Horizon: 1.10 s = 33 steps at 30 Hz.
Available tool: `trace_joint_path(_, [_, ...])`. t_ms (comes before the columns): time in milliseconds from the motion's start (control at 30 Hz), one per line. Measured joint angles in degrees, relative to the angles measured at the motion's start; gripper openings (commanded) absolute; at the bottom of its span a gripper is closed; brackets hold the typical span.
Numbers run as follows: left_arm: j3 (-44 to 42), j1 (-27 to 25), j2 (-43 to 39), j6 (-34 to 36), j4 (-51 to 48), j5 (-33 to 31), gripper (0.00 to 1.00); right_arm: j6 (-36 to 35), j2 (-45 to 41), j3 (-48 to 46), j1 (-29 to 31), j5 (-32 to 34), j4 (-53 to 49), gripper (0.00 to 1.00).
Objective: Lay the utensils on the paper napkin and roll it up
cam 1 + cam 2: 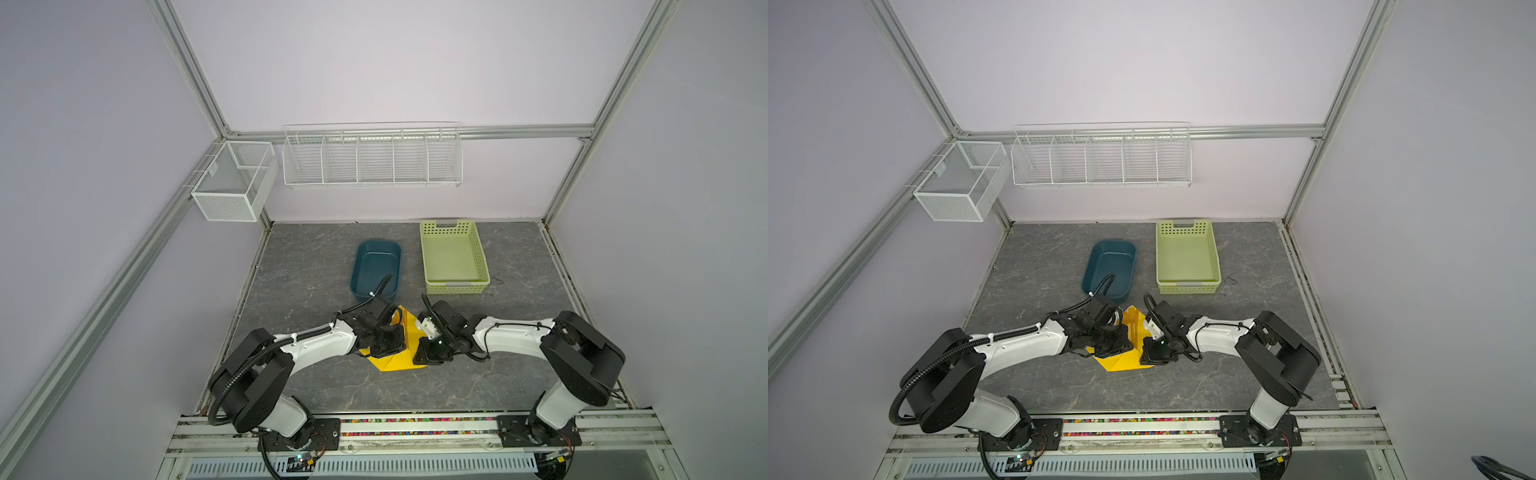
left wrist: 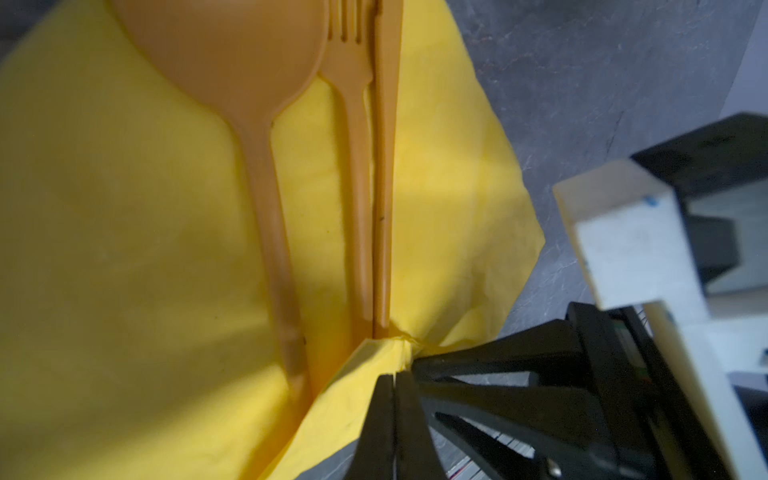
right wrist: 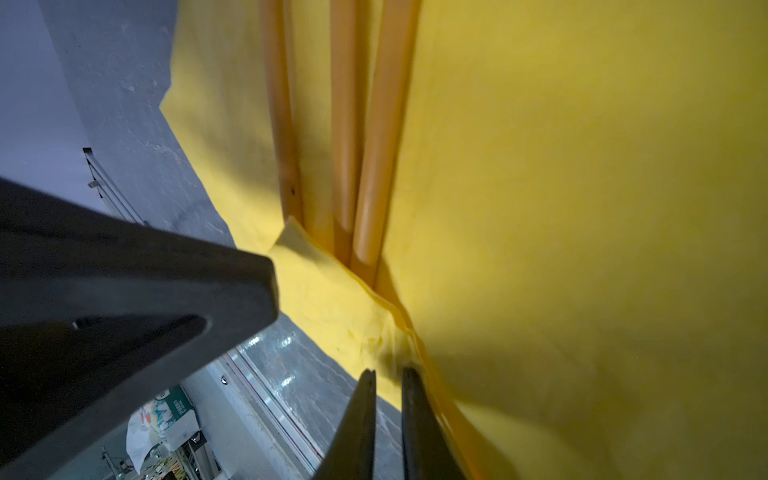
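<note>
The yellow paper napkin [image 1: 399, 362] [image 1: 1121, 364] lies on the table between both arms. On it, side by side, rest the orange utensils: spoon [image 2: 232, 62], fork [image 2: 353, 104] and knife [image 2: 384, 166]. The napkin's near corner [image 2: 365, 365] is folded up over their handle ends [image 3: 345, 166]. My left gripper [image 2: 392, 377] [image 1: 386, 354] is shut, its tips against that folded flap. Whether it nips any paper does not show. My right gripper [image 3: 388, 374] [image 1: 417, 356] stands a narrow slit apart, its tips at the crumpled edge of the napkin [image 3: 374, 332].
A dark blue tub [image 1: 376, 266] and a pale green perforated basket [image 1: 453, 257] sit on the table behind the napkin. A white wire rack [image 1: 372, 160] and a mesh box [image 1: 232, 187] hang on the walls. The two wrists are nearly touching over the napkin.
</note>
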Motion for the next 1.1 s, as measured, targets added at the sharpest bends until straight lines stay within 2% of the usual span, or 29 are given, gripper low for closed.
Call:
trace_joint_path(500, [-1.75,0.00,2.93,-0.44,2.60,0.02,0.02,-1.05,-7.13,1.33,-1.31,3.13,-6.62,0.28])
trace_joint_path(567, [-1.75,0.00,2.91,-0.46,2.64,0.02,0.02,-1.27,-8.72,1.31,-2.16,4.24,-8.11,0.33])
trace_joint_path(833, [-1.75,0.00,2.93,-0.46,2.67,0.02,0.02,-1.97,-17.03,-4.48,-11.45,6.64,-10.43,0.63])
trace_joint_path(933, [-1.75,0.00,2.93,-0.46,2.67,0.02,0.02,-1.75,-17.35,-8.48,-15.28,5.51,-9.70,0.65])
trace_joint_path(1100, [-1.75,0.00,2.93,-0.44,2.64,0.04,0.02,0.31,-16.26,-12.83,-19.26,-1.49,-2.25,0.65])
